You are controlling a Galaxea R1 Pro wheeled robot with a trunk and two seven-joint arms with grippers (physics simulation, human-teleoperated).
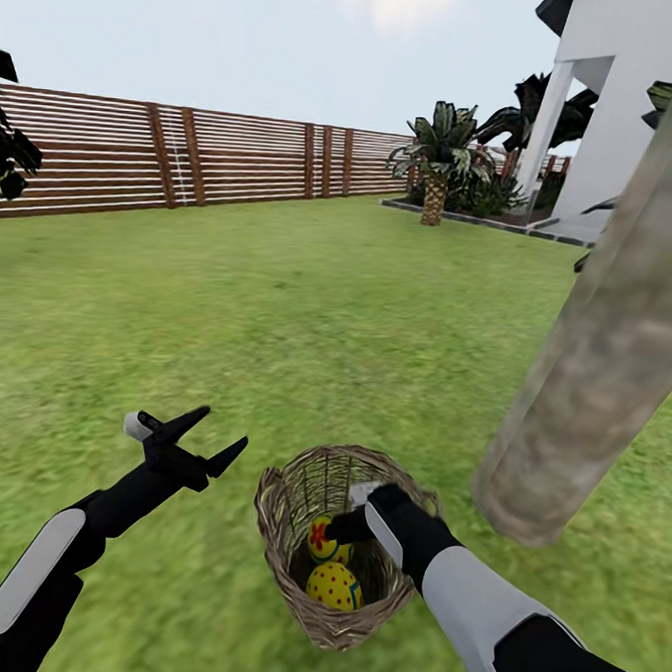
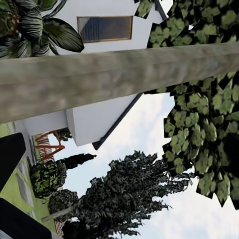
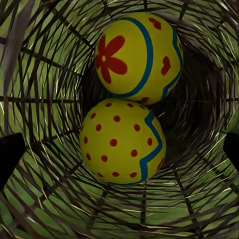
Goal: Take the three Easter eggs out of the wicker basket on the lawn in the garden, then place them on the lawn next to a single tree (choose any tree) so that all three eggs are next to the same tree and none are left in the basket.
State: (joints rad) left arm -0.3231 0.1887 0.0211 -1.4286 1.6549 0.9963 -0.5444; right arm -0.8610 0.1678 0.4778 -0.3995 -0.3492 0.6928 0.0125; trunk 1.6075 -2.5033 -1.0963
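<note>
I see 2 Easter eggs touching inside the wicker basket on the lawn beside the tree; right claw spread inside it, left claw open, empty; eggs look hard, slick, round, so I'd pinch the flower egg's widest girth.

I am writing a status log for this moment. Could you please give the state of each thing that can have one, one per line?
Round brown open-weave wicker basket: upright on the grass, holding two eggs.
Yellow egg with red flower: inside the basket, not gripped.
Yellow egg with red dots: inside the basket, not gripped.
Left gripper: open, empty, above the grass.
Right gripper: inside the basket; open.
</note>
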